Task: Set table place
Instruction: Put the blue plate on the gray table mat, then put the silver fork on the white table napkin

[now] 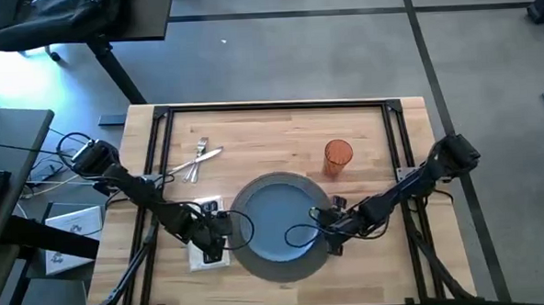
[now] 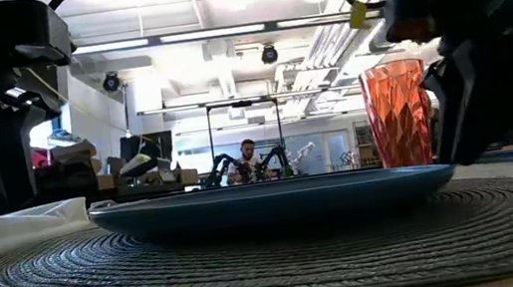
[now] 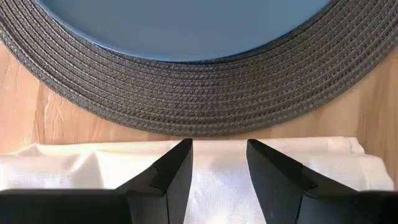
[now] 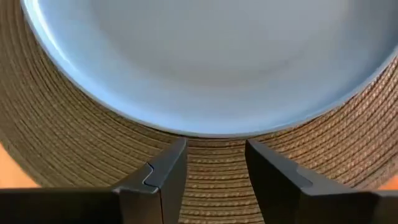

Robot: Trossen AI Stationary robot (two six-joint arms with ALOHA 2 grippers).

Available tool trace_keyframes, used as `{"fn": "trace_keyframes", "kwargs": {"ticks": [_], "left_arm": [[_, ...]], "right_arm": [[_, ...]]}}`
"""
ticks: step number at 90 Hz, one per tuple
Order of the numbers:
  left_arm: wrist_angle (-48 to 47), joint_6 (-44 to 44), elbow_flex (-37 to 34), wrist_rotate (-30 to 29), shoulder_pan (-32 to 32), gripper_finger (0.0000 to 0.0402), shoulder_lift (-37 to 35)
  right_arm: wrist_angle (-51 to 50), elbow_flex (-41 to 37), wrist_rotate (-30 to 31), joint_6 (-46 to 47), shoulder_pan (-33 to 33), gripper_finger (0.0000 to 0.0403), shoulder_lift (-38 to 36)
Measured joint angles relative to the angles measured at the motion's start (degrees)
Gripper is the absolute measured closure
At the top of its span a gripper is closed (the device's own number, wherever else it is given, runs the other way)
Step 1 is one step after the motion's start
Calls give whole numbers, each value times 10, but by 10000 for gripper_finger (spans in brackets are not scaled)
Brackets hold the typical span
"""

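Observation:
On the light wooden table (image 1: 280, 125) lies the round dark grey woven placemat (image 1: 282, 274), and a blue plate (image 1: 275, 217) rests flat on it. A folded white napkin (image 1: 207, 255) lies on the table just left of the placemat. My left gripper (image 3: 219, 146) is open above the napkin's edge nearest the placemat (image 3: 186, 106). My right gripper (image 4: 216, 146) is open over the placemat's right border (image 4: 62, 143), its fingers pointing at the plate's rim (image 4: 205, 127). An orange faceted cup (image 1: 337, 157) stands upright behind the plate on the right. My left gripper's open fingers (image 3: 177, 168) stand low over the white napkin (image 3: 74, 168), pointing toward the placemat. Whether they touch the cloth, I cannot tell. My right gripper touches nothing that shows.
A fork and another piece of cutlery (image 1: 199, 162) lie crossed on the table at the far left. Black frame rails (image 1: 275, 106) run along the tabletop's edges. Bare wood lies between the cutlery and the cup.

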Motion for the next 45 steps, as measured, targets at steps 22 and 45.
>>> {"fn": "trace_keyframes", "kwargs": {"ticks": [22,45], "left_arm": [[-38,0,26,-11,0,265,-3],[-198,-18,103,-142,42,268,-66]], "right_arm": [[-75,19,-37,13,0,254,-10],[-155,52,38,13,0,254,-42]]}}
